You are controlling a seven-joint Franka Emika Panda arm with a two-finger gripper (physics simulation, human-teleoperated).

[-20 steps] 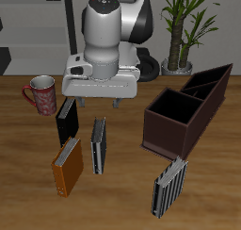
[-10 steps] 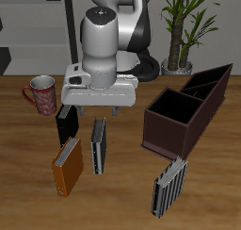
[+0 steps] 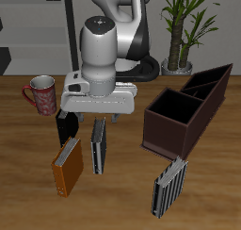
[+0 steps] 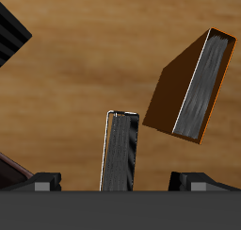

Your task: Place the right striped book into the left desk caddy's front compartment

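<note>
**A:** Anyone catch where the fingers point(image 3: 98, 120) were at this moment? They were hanging right over the right striped book point(image 3: 98, 145), which stood upright on the wooden surface point(image 3: 122, 191) near the middle, running 12 to 6 in the exterior view. The wrist view showed that same book point(image 4: 120, 151) standing up between the two finger tips point(image 4: 41, 184), with a gap on each side. So spread wide, holding nothing, not touching it as far as I could see.

**B:** Yep, same read. The left desk caddy point(image 3: 187, 107) was the dark brown box off at about 3 o'clock from the book, well apart from it, angled toward 1 o'clock. Its compartment nearer the surface's front edge looked bare inside. Second striped book point(image 3: 169, 185) sat at 5 o'clock, just past the caddy's near corner.

**A:** The orange-brown book point(image 3: 68, 165) lay just beside the target at 8 o'clock, also visible from the wrist point(image 4: 189, 85). A black book point(image 3: 65, 123) was at 10 o'clock, with the red patterned mug point(image 3: 40, 93) farther back.

**B:** And a potted plant point(image 3: 180, 26) behind the caddy.
</note>
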